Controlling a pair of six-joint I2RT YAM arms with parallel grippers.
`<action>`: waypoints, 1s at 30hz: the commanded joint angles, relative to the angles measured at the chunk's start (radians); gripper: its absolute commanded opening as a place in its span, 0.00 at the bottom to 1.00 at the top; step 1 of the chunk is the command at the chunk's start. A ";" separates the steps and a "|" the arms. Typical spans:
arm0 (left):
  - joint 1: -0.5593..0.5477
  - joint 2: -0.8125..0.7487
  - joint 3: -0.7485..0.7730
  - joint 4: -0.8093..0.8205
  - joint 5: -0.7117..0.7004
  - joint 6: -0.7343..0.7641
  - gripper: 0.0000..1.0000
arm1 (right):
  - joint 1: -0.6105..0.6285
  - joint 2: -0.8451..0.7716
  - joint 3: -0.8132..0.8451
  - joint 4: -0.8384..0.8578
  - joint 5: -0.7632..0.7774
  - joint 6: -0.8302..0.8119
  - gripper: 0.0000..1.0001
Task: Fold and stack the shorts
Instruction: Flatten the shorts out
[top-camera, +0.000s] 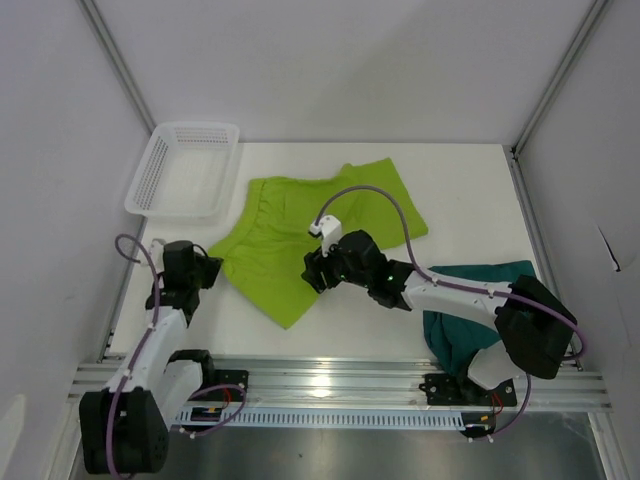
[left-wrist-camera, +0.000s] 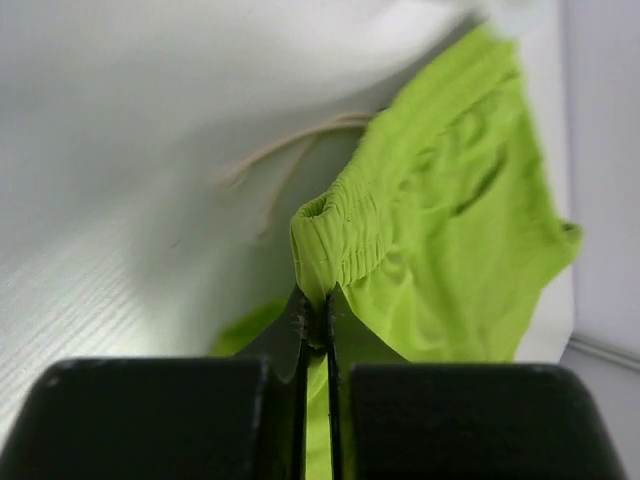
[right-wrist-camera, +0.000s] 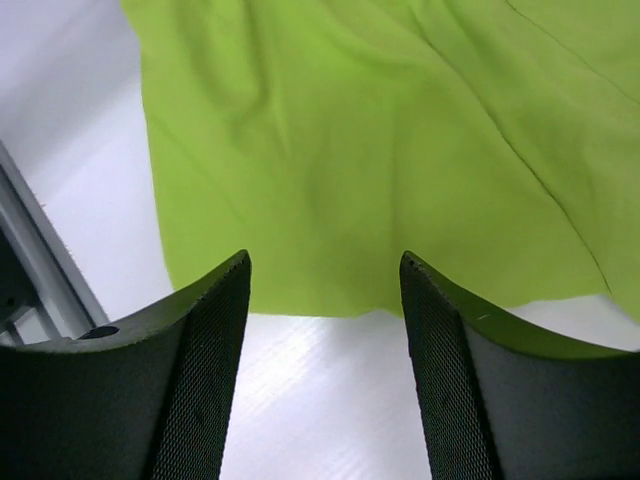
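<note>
The lime shorts (top-camera: 310, 235) lie spread across the middle of the table. My left gripper (top-camera: 212, 262) is shut on the left corner of their waistband; in the left wrist view the gathered elastic (left-wrist-camera: 340, 240) rises straight out of the closed gripper (left-wrist-camera: 318, 310). A pale drawstring (left-wrist-camera: 290, 150) trails on the table behind it. My right gripper (top-camera: 316, 268) hangs open just off the shorts' near hem (right-wrist-camera: 330, 300); nothing sits between its fingers (right-wrist-camera: 215, 330). The dark teal shorts (top-camera: 470, 315) lie at the near right, partly under the right arm.
A white mesh basket (top-camera: 185, 170) stands at the back left corner. White walls close in the table on three sides. A metal rail (top-camera: 340, 378) runs along the near edge by the arm bases.
</note>
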 joint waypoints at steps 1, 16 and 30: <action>0.005 -0.124 0.181 -0.265 -0.138 0.010 0.00 | 0.100 0.046 0.103 -0.055 0.098 -0.037 0.63; 0.005 -0.228 0.375 -0.505 -0.073 -0.026 0.00 | 0.348 0.226 0.285 0.016 0.333 -0.025 0.65; 0.000 -0.210 0.386 -0.507 -0.029 -0.016 0.00 | 0.483 0.448 0.544 -0.037 0.607 -0.004 0.64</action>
